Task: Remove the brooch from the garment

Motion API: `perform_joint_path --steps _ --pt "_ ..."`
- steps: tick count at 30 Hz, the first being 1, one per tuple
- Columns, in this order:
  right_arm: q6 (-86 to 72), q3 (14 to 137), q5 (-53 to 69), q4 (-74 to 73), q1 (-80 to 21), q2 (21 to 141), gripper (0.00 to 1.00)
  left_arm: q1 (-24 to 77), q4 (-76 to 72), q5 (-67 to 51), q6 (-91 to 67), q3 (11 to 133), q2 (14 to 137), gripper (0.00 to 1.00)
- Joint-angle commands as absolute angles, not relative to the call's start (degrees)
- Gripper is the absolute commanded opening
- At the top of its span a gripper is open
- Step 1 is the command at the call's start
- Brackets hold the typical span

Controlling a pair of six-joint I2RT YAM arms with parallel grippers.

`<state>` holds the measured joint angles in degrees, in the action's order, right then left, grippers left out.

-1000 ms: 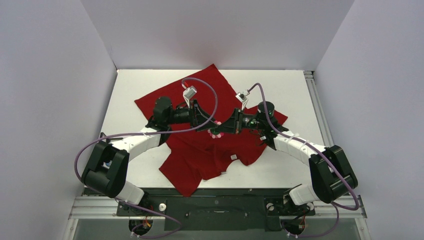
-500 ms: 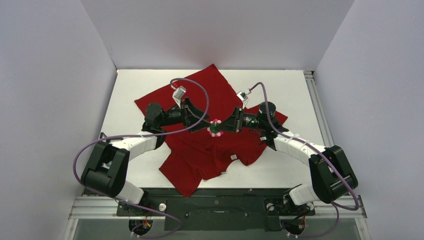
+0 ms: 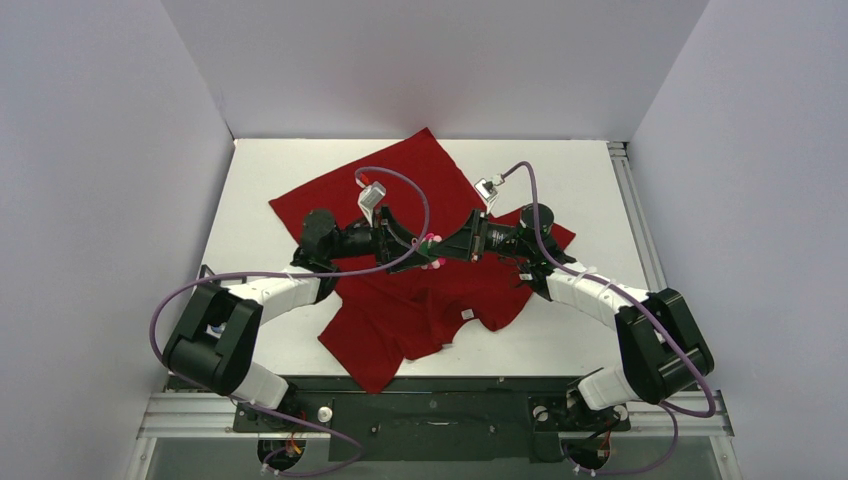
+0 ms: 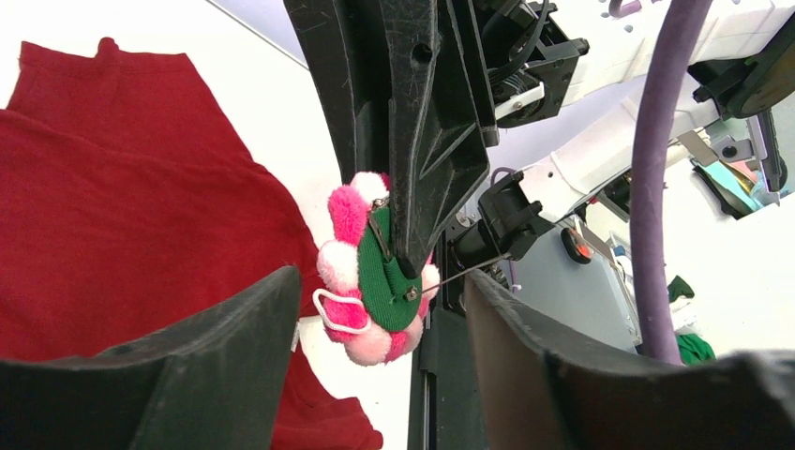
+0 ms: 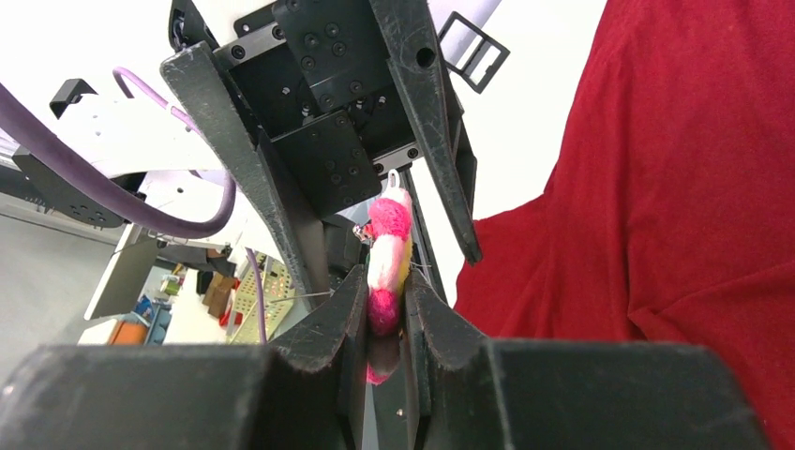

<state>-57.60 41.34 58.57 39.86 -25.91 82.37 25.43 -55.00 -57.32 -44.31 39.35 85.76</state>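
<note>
Item: brooch [image 5: 387,248], pinched edge-on by right gripper [image 5: 386,281], held above shirt [image 3: 420,300]; left gripper [image 4: 380,286] half open, empty, its 2 fingers flanking brooch.

Overhead view: bright, even, diffuse light; faint soft shadows fall on the table [image 3: 250,200] just beside the garment [image 3: 420,165]. Wrist views: background beyond the garment blown out to white, near foreground dark and soft, brooch [image 4: 361,281] in focus.

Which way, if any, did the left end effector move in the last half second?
Yes. The left end effector went right, toward the brooch, judged against the far corner of the garment.
</note>
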Motion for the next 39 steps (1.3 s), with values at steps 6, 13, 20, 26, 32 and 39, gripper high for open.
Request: perform_joint_path --steps 6,13,20,26,32,39 --pt "-50.3 41.7 58.0 36.6 -26.3 80.2 0.0 25.6 -56.9 -55.3 -46.6 41.9 86.1 0.49" --pt "-46.2 41.7 57.0 32.7 -26.4 78.4 0.0 25.6 -57.2 -55.0 -47.8 42.2 86.8 0.46" --pt "-47.3 42.1 56.5 32.7 -26.3 78.3 0.0 25.5 -57.8 -55.0 -47.3 41.3 86.5 0.5" --pt "-52.0 41.5 56.8 36.8 -25.4 79.6 0.0 23.8 -63.8 -55.7 -49.0 38.6 86.5 0.7" --pt "-55.7 41.2 56.8 40.3 -25.2 80.4 0.0 24.9 -57.7 -54.0 -43.3 39.4 85.9 0.72" --pt "-54.9 42.1 55.9 36.7 -25.5 80.6 0.0 25.4 -55.8 -51.1 -43.3 41.6 86.5 0.63"
